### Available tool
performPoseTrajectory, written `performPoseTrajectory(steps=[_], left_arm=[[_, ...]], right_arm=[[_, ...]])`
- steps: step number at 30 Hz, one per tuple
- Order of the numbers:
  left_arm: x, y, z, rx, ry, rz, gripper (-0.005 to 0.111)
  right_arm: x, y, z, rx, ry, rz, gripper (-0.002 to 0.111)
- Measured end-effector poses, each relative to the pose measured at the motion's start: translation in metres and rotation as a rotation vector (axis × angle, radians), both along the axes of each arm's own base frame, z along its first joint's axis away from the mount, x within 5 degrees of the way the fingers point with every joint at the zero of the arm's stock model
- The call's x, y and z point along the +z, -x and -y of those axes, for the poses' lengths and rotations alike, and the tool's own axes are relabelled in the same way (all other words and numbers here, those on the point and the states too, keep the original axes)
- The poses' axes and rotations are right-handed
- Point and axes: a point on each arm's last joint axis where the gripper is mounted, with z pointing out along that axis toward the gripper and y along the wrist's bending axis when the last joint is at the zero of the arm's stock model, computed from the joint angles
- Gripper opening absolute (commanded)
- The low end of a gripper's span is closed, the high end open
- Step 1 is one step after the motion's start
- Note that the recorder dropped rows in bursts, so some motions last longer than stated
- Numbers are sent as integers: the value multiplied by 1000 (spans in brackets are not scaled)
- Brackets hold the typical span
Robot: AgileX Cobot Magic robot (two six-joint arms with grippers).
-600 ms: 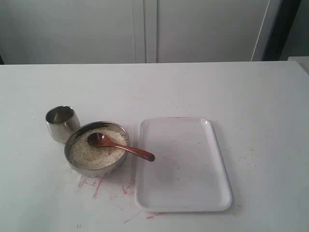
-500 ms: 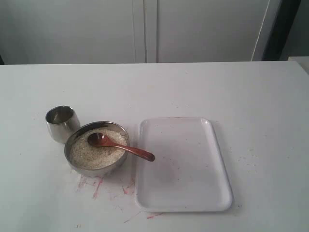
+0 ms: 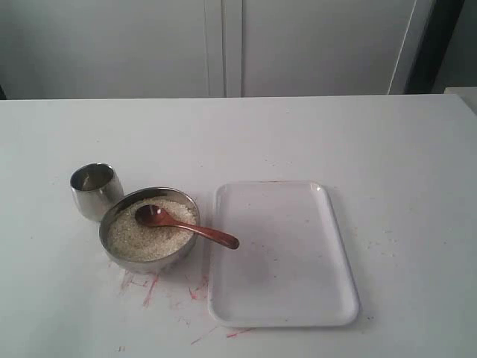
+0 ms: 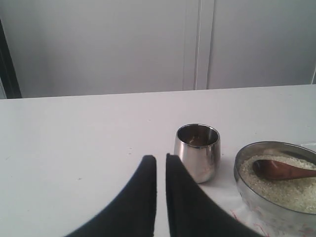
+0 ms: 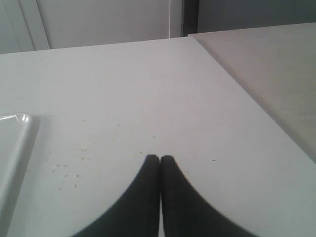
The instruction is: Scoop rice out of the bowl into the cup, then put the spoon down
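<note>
Nothing grasped as the spoon [image 3: 186, 227] lies in the rice [image 3: 141, 240]
Left gripper [image 4: 158, 159] pinched near-shut high up and away from the cup [image 4: 197, 150]; beside that the bowl [image 4: 245, 185], cut off by the frame; right gripper [image 5: 159, 159] clamped tight, only a tray [image 5: 15, 133] edge nearby

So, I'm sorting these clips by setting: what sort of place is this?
Likely a lab test bench, not a kitchen: a white table with red marks, plain cabinet doors behind, and a steel bowl of rice, tumbler and tray staged.
</note>
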Motion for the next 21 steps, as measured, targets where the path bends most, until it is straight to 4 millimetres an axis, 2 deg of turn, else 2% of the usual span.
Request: performPoseTrajectory(steps=[10, 21], left_arm=[[0, 0, 0, 0, 0, 0, 14], [0, 0, 0, 0, 0, 0, 14]], right_arm=[[3, -1, 0, 11, 21, 32, 0], [40, -4, -12, 141, 88, 442, 0]])
